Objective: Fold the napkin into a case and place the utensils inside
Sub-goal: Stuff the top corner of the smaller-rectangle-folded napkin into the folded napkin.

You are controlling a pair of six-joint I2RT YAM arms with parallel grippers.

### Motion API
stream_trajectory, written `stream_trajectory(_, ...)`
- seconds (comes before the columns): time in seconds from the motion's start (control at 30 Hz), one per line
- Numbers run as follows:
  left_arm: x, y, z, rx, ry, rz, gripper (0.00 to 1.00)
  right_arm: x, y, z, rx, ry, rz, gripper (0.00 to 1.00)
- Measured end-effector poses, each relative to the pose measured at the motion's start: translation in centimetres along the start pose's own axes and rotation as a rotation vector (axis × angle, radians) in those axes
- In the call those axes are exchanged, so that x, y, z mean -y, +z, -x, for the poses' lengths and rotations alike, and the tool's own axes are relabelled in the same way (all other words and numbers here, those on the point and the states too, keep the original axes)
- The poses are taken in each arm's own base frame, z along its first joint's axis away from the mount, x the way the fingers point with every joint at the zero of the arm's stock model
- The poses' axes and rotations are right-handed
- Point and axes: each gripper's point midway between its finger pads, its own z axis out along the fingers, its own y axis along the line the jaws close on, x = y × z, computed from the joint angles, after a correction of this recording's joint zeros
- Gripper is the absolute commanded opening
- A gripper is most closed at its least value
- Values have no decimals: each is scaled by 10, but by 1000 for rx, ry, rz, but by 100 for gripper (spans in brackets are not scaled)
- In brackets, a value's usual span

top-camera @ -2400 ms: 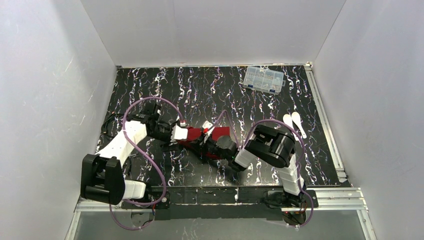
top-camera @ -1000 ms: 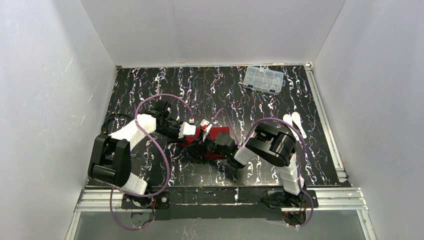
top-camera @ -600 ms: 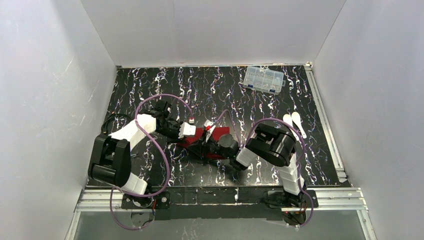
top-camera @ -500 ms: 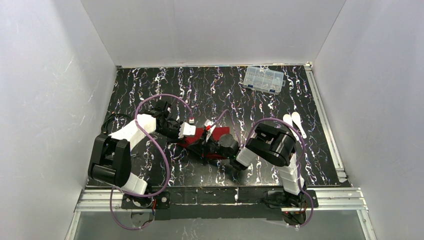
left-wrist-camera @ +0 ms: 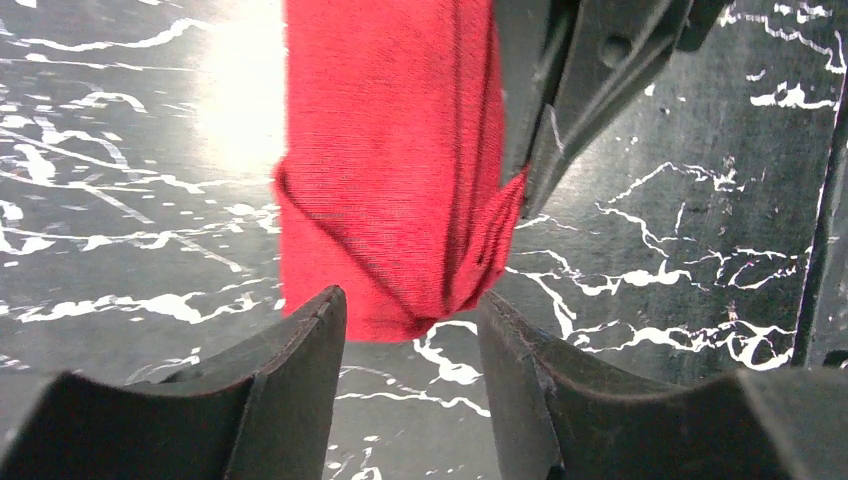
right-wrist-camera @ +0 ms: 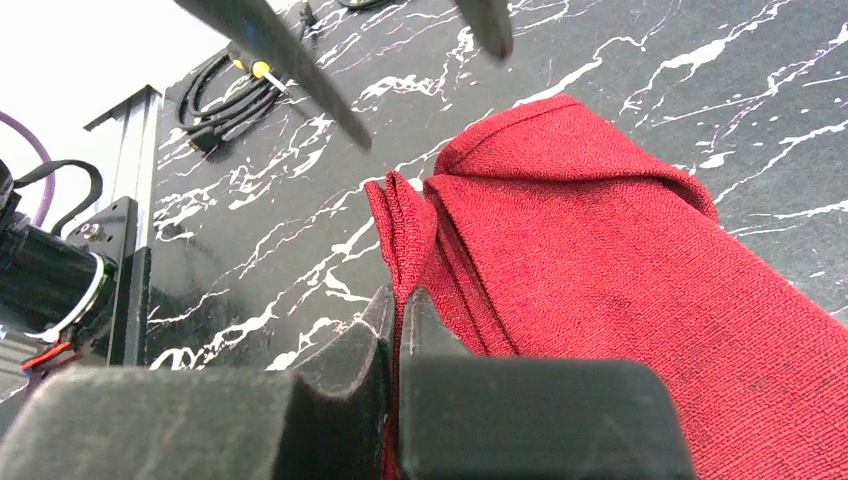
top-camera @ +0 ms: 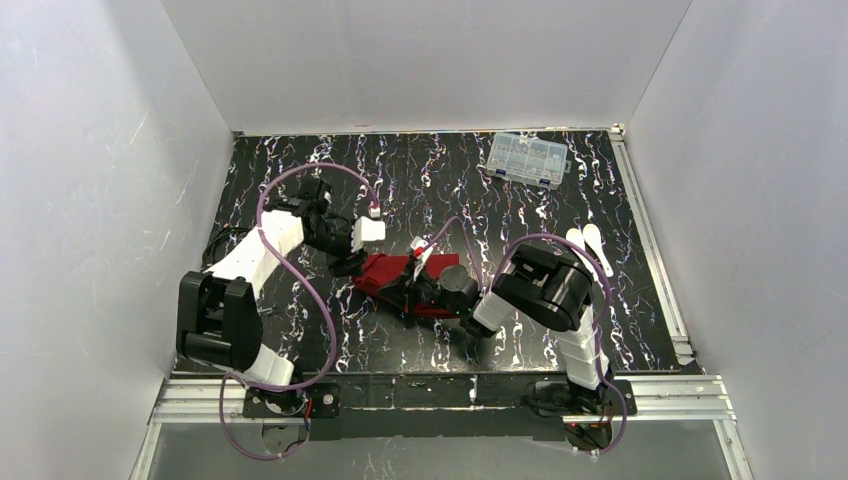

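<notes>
1. Clutter is lying well off to the right. Two small white plastic utensils (top-camera: 590, 245) are resting side by side near the right-hand aluminium rail (top-camera: 651, 240), and a clear plastic compartment box (top-camera: 527, 159) is sitting near the far edge. Neither is standing between the arms and the cloth.
2. The deep red folded cloth napkin (top-camera: 385, 275) is lying in the middle of the black, white-veined tabletop (top-camera: 400, 180). The right hand (right-wrist-camera: 400, 298) is pinching a raised fold at its edge, fingers pressed together on the fabric.
3. The left hand (left-wrist-camera: 410, 300) is hovering at the napkin's left end with its fingers apart, gripping nothing. Bare tabletop is lying open behind it and to its left.
4. Compared with half a second ago, the left hand is sitting farther back toward the far left, off the cloth it was covering, so more of the red end is showing. The right hand is staying clamped.
</notes>
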Motion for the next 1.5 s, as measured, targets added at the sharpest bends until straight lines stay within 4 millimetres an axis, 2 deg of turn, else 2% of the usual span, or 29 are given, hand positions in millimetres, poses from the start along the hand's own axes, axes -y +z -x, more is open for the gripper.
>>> stream_trajectory(0.13, -20, -17, 20, 39, -30, 40, 43, 1, 4, 0, -13, 12, -3, 1)
stream_trajectory(0.23, -27, -14, 24, 62, -91, 60, 41, 4, 9, -2, -35, 22, -10, 1)
stream_trajectory(0.33, -34, -1, 18, 51, -135, 85, 37, 6, 13, -6, -65, 46, -18, 1)
stream_trajectory(0.53, -35, 31, -10, -30, -186, 146, 31, 14, 11, -17, -115, 106, -46, 1)
stream_trajectory(0.67, -46, 34, -19, -58, -195, 209, 29, 16, 10, -22, -133, 135, -55, 1)
stream_trajectory(0.83, -59, 34, -16, -59, -189, 265, 30, 15, 12, -25, -151, 161, -45, 1)
stream_trajectory(0.97, -55, 39, -11, -59, -187, 251, 32, 13, 13, -25, -157, 183, -41, 1)
stream_trajectory(1.2, -44, 49, -19, -98, -210, 209, 33, 12, 12, -28, -169, 216, -42, 1)
stream_trajectory(1.5, -51, 47, -24, -140, -199, 252, 20, 14, 12, -30, -176, 277, -47, 1)
